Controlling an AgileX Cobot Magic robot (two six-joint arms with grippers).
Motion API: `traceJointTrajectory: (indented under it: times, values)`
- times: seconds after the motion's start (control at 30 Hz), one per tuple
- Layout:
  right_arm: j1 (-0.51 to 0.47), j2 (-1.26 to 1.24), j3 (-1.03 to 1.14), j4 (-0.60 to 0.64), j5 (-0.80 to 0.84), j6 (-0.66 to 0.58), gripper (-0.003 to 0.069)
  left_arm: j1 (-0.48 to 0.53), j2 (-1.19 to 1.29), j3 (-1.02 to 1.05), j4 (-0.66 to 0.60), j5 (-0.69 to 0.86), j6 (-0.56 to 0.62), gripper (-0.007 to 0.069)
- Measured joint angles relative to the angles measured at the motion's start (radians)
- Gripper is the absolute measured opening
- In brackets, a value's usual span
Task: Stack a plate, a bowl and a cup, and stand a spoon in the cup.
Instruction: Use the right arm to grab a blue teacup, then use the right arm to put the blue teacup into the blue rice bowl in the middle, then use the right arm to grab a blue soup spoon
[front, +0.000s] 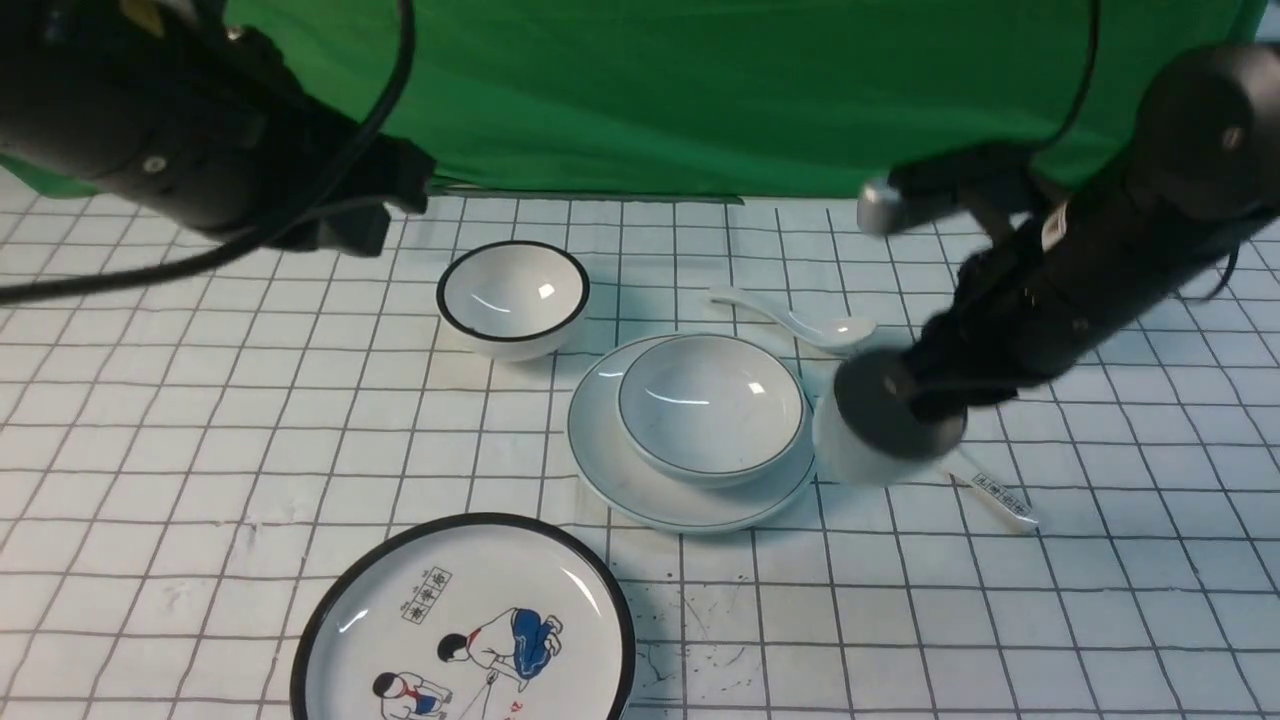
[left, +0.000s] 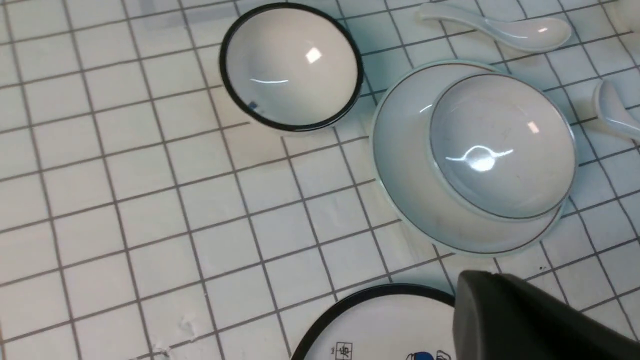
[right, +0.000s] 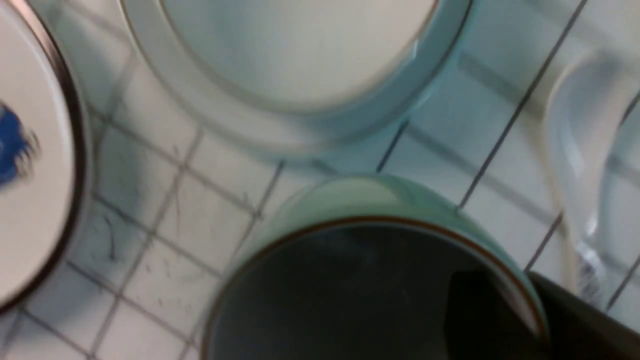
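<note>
The plate (front: 620, 470) lies mid-table with the bowl (front: 712, 405) sitting in it; both also show in the left wrist view, the plate (left: 410, 190) under the bowl (left: 500, 145). My right gripper (right: 525, 310) is shut on the rim of the cup (right: 370, 200), one finger inside and one outside. The cup (front: 850, 455) is just right of the plate's edge; I cannot tell whether it touches the table. The plain spoon (front: 800, 320) lies behind the plate. My left gripper (front: 350, 215) hangs high at the far left, its fingertips (left: 480, 285) together and empty.
A black-rimmed bowl (front: 513, 298) stands to the far left of the plate. A black-rimmed cartoon plate (front: 465, 620) lies at the near edge. A spoon with printed characters (front: 1000, 495) lies just right of the cup. A green curtain closes the back.
</note>
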Motion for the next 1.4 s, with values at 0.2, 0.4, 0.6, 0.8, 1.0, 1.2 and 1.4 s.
traceJointTrajectory:
  times: [0.2, 0.4, 0.6, 0.8, 1.0, 1.2, 1.4]
  values:
    - [0.029, 0.175, -0.321, 0.042, 0.100, -0.004, 0.0087, 0.000, -0.084, 0.095, 0.007, -0.044, -0.012, -0.0001]
    - [0.033, 0.450, -0.538, 0.047, 0.236, 0.039, 0.0087, 0.000, -0.095, 0.117, 0.033, -0.039, -0.013, 0.0000]
    - [0.039, 0.550, -0.586, 0.051, 0.249, 0.048, 0.0087, 0.000, -0.095, 0.117, 0.056, -0.042, -0.014, 0.0000]
    - [0.050, 0.569, -0.587, 0.052, 0.229, 0.057, 0.0108, 0.000, -0.095, 0.117, 0.066, -0.043, -0.015, 0.0000]
    - [0.051, 0.573, -0.591, 0.056, 0.214, 0.074, 0.0365, 0.000, -0.095, 0.117, 0.079, -0.052, -0.015, 0.0000]
    - [0.038, 0.540, -0.679, -0.018, 0.193, 0.058, 0.0518, 0.000, -0.095, 0.117, 0.081, -0.055, -0.015, 0.0000]
    - [-0.017, 0.527, -0.800, -0.084, 0.038, 0.072, 0.0401, 0.001, -0.095, 0.117, 0.073, -0.054, -0.025, 0.0000]
